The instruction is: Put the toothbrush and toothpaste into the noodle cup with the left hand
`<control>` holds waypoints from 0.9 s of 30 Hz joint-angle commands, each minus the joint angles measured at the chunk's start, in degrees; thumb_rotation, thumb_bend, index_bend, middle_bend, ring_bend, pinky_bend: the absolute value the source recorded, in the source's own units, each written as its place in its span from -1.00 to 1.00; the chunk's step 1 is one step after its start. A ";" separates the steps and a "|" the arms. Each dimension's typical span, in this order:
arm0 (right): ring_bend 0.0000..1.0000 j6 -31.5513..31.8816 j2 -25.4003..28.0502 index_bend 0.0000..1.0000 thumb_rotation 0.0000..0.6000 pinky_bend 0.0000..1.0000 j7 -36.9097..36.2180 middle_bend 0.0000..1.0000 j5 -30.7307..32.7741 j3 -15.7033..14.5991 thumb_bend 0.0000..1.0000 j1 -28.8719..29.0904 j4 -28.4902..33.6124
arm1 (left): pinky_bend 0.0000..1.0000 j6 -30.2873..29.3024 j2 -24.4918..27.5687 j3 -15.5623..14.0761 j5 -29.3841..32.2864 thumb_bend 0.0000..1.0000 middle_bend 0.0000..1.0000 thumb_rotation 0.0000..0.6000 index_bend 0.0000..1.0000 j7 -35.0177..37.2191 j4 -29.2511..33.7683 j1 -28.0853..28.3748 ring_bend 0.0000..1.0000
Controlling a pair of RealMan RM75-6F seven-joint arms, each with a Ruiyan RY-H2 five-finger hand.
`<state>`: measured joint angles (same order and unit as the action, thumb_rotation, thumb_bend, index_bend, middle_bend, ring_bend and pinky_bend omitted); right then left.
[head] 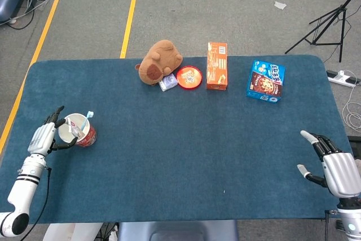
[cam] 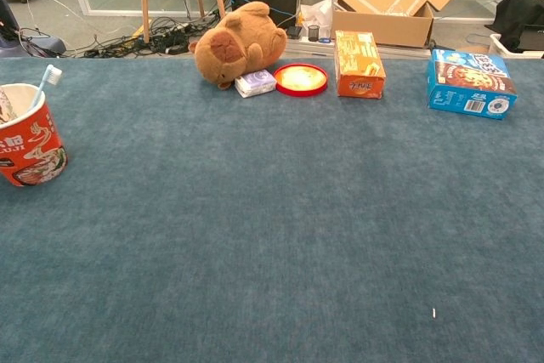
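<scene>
Where the blue felt-covered table [head: 186, 156] nears its left edge, the red paper noodle cup [head: 82, 131] stands upright, with the white toothbrush [cam: 42, 85] and the pale toothpaste tube [head: 71, 130] leaning inside. The left hand [head: 45, 136] sits just beside the cup, fingers spread, holding nothing. The right hand [head: 333, 165] is well apart, fingers wide, empty.

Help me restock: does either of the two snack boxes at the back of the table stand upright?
Neither. The orange box, beside the red round lid, lies flat, its short end toward the front. The blue cookie box, further right, lies flat, face up.
</scene>
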<state>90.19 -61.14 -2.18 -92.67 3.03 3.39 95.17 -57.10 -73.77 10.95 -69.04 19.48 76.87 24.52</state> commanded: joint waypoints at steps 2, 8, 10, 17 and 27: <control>-0.53 0.00 0.00 -0.62 1.00 0.19 -0.03 -0.49 -0.02 0.00 -0.69 0.01 -0.01 | -1.00 0.01 -0.02 0.01 0.04 -0.25 -1.00 1.00 -0.22 -0.07 0.00 0.00 -1.00; -0.53 0.02 0.01 -0.62 1.00 0.19 -0.09 -0.49 0.00 -0.01 -0.69 -0.01 -0.04 | -1.00 0.12 -0.14 0.08 0.21 -0.25 -1.00 1.00 -0.24 -0.19 -0.20 0.04 -1.00; -0.53 -0.03 0.00 -0.62 1.00 0.19 -0.10 -0.49 0.02 -0.01 -0.69 0.01 -0.05 | -1.00 0.15 -0.13 0.09 0.21 -0.25 -1.00 1.00 -0.25 -0.23 -0.19 0.05 -1.00; -0.53 -0.17 0.01 -0.62 1.00 0.19 -0.11 -0.49 0.05 0.01 -0.69 0.10 -0.06 | -1.00 0.11 -0.09 0.06 0.18 -0.25 -1.00 1.00 -0.25 -0.29 -0.12 -0.02 -1.00; -0.53 -0.21 0.03 -0.62 1.00 0.19 -0.31 -0.49 0.12 0.03 -0.69 0.13 -0.17 | -1.00 0.05 -0.13 -0.18 -0.07 -0.24 -1.00 1.00 -0.28 -0.10 -0.09 -0.23 -1.00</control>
<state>89.97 -61.11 -2.49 -92.55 3.05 3.52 95.00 -57.05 -73.90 10.76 -69.11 19.38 76.79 24.29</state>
